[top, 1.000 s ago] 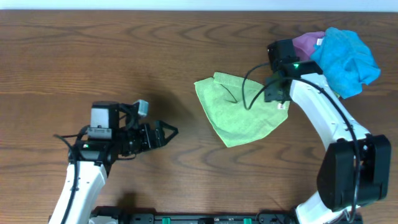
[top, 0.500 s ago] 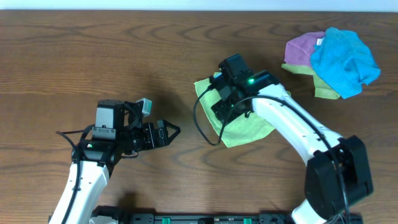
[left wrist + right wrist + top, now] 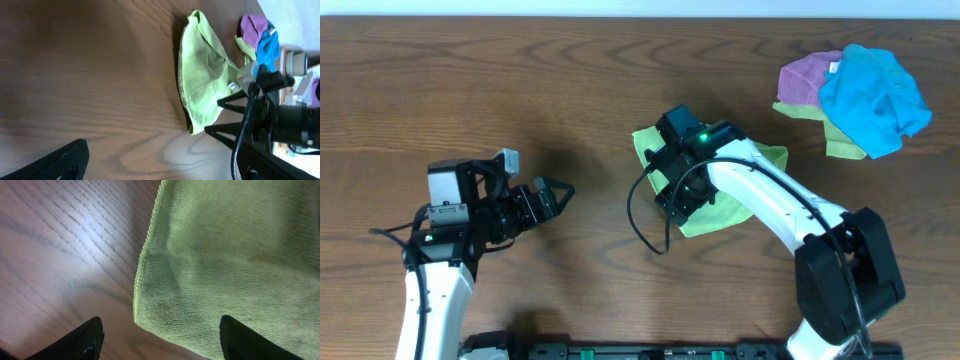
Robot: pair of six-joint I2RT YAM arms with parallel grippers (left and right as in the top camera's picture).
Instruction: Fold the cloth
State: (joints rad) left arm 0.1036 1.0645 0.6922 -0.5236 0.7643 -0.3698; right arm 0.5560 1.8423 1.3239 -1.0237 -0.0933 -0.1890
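Observation:
The lime-green cloth [image 3: 725, 212] lies crumpled right of the table's centre, partly hidden under my right arm. It also shows in the left wrist view [image 3: 200, 85] and the right wrist view [image 3: 230, 250]. My right gripper [image 3: 672, 203] is open and low over the cloth's front-left edge. In the right wrist view its fingers [image 3: 162, 340] straddle a corner of the cloth without closing on it. My left gripper [image 3: 558, 192] is open and empty, well left of the cloth and pointing towards it; it also shows in the left wrist view [image 3: 160, 167].
A pile of cloths sits at the back right: a bright blue one [image 3: 875, 85] on top, a purple one [image 3: 805, 75] and strips of a yellow-green one [image 3: 842, 149]. The pile also shows in the left wrist view [image 3: 260, 35].
My right gripper swung from the cloth's right corner across to its front-left edge. The cloth's outline stayed much the same. My left arm drew back to the left.

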